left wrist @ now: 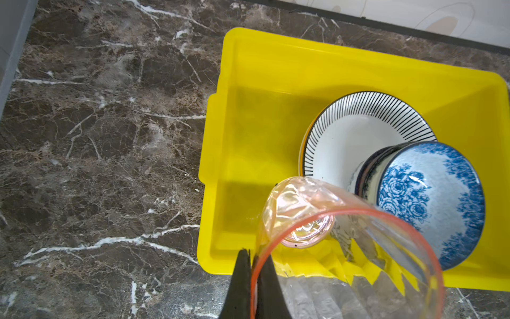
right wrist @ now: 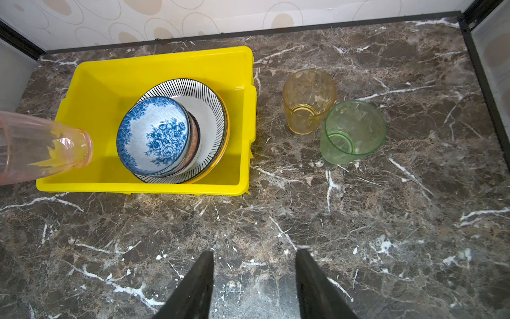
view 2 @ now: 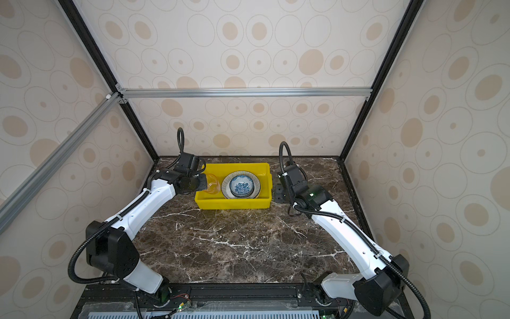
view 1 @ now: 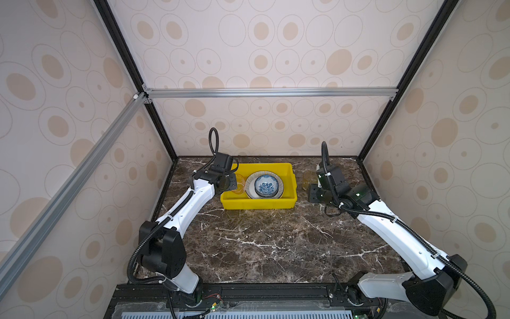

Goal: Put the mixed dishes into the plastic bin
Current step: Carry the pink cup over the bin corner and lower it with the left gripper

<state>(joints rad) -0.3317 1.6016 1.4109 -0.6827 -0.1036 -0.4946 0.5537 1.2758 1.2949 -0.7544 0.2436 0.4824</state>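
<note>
In the yellow bin (right wrist: 165,59): striped plate (right wrist: 209,110) with blue-floral bowl (right wrist: 153,135) on top. Over its left end: pink cup (left wrist: 303,210), rim pinched by left hand (left wrist: 252,254). On the desk (right wrist: 386,221) beside the bin: amber cup (right wrist: 309,102), green cup (right wrist: 353,132). Right hand (right wrist: 255,256): spread, empty.

In both top views the right arm hides the green cup (right wrist: 353,132). In a top view the amber cup (view 1: 308,179) shows only in part, right of the bin (view 1: 259,205). The wrist hides the fingers of the left end effector (left wrist: 254,256) there. In the wrist views the frame edge cuts off the pink cup (left wrist: 303,201) and the fingers of the left and the right end effector (right wrist: 255,252). Under the blue bowl (right wrist: 154,135), perhaps two lower bowls (right wrist: 195,135) show rims only. Under the striped plate (right wrist: 209,107), a lower plate (right wrist: 225,129) shows just a yellow edge.
</note>
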